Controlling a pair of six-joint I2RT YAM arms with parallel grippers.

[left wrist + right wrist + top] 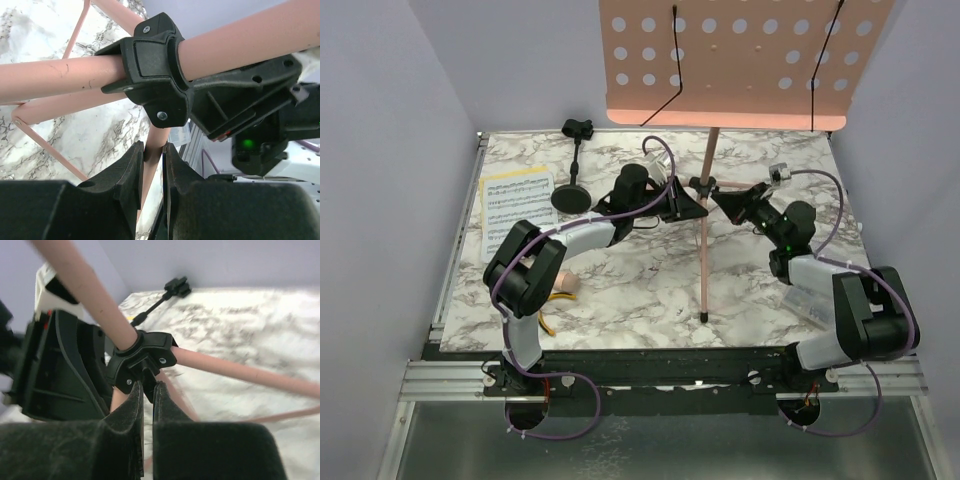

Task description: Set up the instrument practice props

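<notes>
Overhead, a pink perforated music-stand desk [740,60] stands high at the far side of a marble-patterned table [640,290], carried on a slim pink pole [708,230] that runs down to spread tripod legs. Both arms meet at the black collar [142,357] where the legs join the pole. The left pincer [152,152] is clenched around one thin tripod leg [155,135] just below that collar. The right pincer [148,390] is pinched nearly closed on the collar's lower tab.

The stand looks top-heavy, so an uneven pull from either arm could probably tip it toward the small black mic stand [571,195] just to its left. If the collar slides on the pole, the legs may fold and the desk could drop. The two pincers also sit very close together – a small sideways move might knock one against the other.

White and yellow sheet-music pages [518,205] lie flat near the left edge. A beige shape, likely the toy microphone [566,284], lies half hidden under the left arm, beside yellow-handled pliers [548,322]. A clear plastic box [810,300] rests under the right arm.

Plain pale lavender-grey walls enclose the table on three sides – the surface is glossy, white with grey veins.
</notes>
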